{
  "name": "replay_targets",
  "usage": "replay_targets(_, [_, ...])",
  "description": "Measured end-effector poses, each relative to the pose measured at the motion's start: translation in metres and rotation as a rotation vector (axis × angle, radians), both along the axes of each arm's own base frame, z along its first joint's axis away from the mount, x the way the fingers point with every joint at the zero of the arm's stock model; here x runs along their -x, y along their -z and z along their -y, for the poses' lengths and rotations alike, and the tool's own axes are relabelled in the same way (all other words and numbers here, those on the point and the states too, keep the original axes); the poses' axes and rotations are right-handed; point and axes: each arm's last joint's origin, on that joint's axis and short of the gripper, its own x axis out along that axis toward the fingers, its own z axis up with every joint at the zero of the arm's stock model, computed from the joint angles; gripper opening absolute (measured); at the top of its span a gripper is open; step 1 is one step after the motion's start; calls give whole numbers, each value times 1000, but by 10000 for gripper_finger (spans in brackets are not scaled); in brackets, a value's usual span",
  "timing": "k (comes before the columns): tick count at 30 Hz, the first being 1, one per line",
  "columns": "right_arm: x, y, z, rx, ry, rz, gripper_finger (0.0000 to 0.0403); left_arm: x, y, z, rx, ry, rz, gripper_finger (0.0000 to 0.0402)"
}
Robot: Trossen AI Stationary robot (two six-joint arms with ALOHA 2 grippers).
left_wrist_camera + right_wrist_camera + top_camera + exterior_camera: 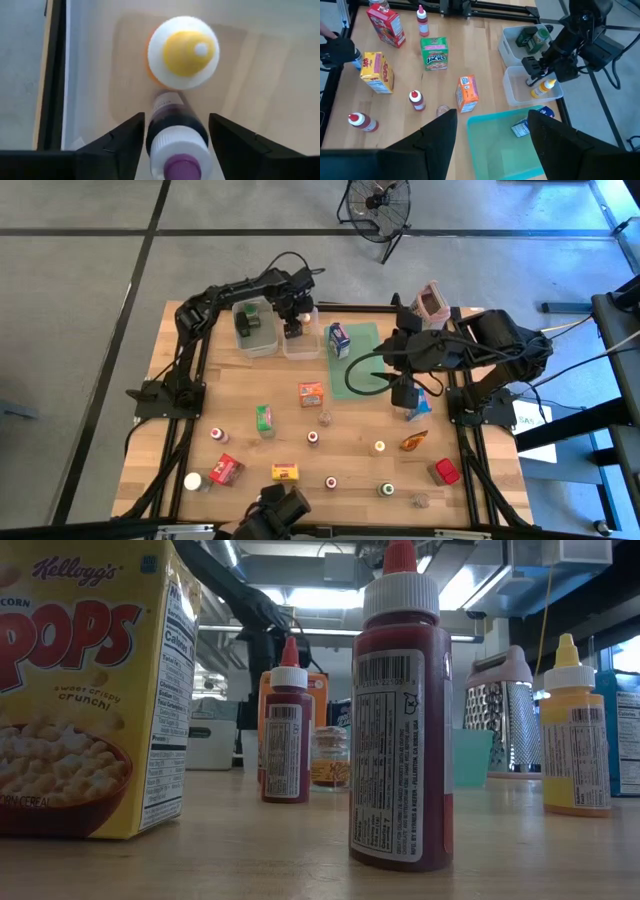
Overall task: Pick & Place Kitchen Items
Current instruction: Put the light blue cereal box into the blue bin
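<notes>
While the left gripper [172,150] hangs over the clear bin [300,340] in the upper middle of the high view, its fingers stand spread on either side of a purple-capped bottle [176,137], with a sliver of gap on each flank, so the bottle looks released or nearly so rather than pinched. Just beyond it inside the same bin, and apparently touching it, stands a yellow-capped bottle [183,52].

To finish this placing well, I judge the fingers should spread a touch wider and the wrist lift straight up, without any sideways drift that could tip either bottle or drag the bin.

The purple-capped bottle stands upright: its long axis runs vertically and its nozzle points up at the wrist camera. The yellow-capped one points the same way.

The right gripper [492,137] waits, fingers spread and holding nothing, over the flat green tray [490,145] at the lower centre of its wrist view, where a small blue carton [530,122] lies at the tray's far edge. Other groceries remain on the table [240,390], among them an orange carton [311,392] and a green carton [264,418] near the centre of the high view.
</notes>
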Motion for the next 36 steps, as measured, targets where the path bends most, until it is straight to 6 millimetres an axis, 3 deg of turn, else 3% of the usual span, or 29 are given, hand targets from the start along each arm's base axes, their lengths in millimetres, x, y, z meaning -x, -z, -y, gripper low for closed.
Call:
replay_targets(14, [-1, -1, -1, -7, -10, 6, 245, 9, -46, 10, -81, 14, 92, 232])
replay_targets(24, [-5, -4, -2, 26, -80, 49, 245, 30, -104, 27, -219, -27, 175, 233])
replay_targets(31, [-11, -12, -4, 126, -197, 121, 245, 54, -149, 55, -241, -102, 258, 233])
replay_targets(36, [-12, -12, -4, 79, -249, 124, 245, 78, -177, 80, -228, -177, 295, 233])
